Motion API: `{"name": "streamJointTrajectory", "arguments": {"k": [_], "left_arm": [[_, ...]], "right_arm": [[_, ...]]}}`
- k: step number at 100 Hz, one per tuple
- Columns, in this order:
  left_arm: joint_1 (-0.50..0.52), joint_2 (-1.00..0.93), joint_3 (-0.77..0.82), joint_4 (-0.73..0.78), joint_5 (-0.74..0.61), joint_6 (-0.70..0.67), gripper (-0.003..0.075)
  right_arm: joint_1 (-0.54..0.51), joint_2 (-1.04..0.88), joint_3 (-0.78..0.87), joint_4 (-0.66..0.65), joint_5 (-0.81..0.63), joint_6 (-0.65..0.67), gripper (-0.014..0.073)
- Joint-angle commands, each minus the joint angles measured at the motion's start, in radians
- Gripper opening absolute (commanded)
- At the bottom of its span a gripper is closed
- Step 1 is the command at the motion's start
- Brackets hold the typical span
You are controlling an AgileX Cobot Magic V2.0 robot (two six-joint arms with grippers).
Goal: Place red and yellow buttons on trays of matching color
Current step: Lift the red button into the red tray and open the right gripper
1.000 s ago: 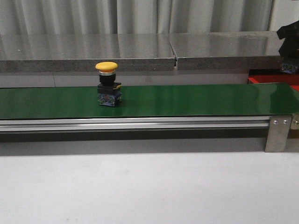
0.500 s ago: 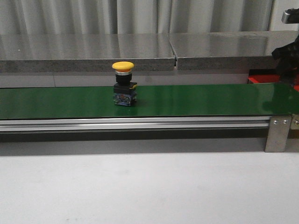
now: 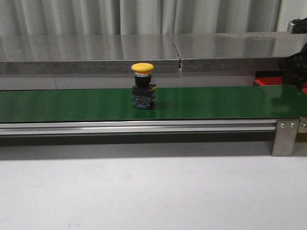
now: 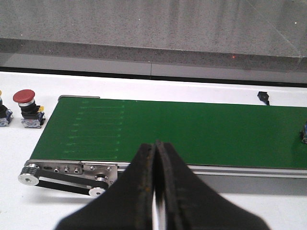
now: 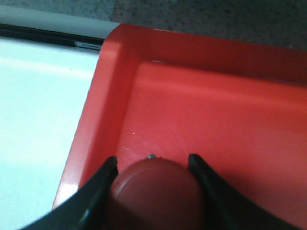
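Buttons of both colours are visible, but only a red tray (image 5: 230, 110) appears. In the right wrist view this tray fills most of the frame, its raised rim running down the left of centre with white table surface (image 5: 38, 96) beyond it at the left edge. In the front view only a narrow strip of the same tray shows at the far right, behind the belt end.

Green conveyor belt (image 3: 72, 103) spans the middle of the front view from the left edge almost to the right edge, carried on a silver rail with a metal bracket (image 3: 285, 136) at lower right. A grey stone ledge (image 3: 86, 52) runs behind it across the upper half of the frame.

Right gripper (image 5: 152, 168) sits at the bottom centre of its wrist view, its two dark fingers (image 5: 98, 184) narrowly spread and clamped on either side of a red button (image 5: 156, 194) whose domed cap lies between them, above the tray floor near the rim corner. Contact between button and tray cannot be determined.

Left gripper (image 4: 155, 191) occupies the bottom centre of its view, fingers pressed together with nothing between them, above the near belt rail.

Yellow button (image 3: 143, 86) stands upright on the belt, just left of frame centre in the front view, unobstructed.

A second red button (image 4: 28, 109) stands upright on the white table at the middle left of the left wrist view, just off the belt end.
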Motion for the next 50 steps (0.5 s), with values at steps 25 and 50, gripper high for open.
{"name": "streamJointTrajectory", "arguments": {"k": [25,50], "left_arm": [[-0.008,0.005,-0.024,-0.008,-0.073,0.001,-0.0019],[-0.008,0.005,-0.024,-0.008,-0.073,0.001,-0.0019]], "right_arm": [[-0.006,-0.065,-0.036,0.015,-0.045,-0.003,0.0484],[-0.006,-0.09,-0.063,0.015,-0.045,-0.003,0.0631]]}}
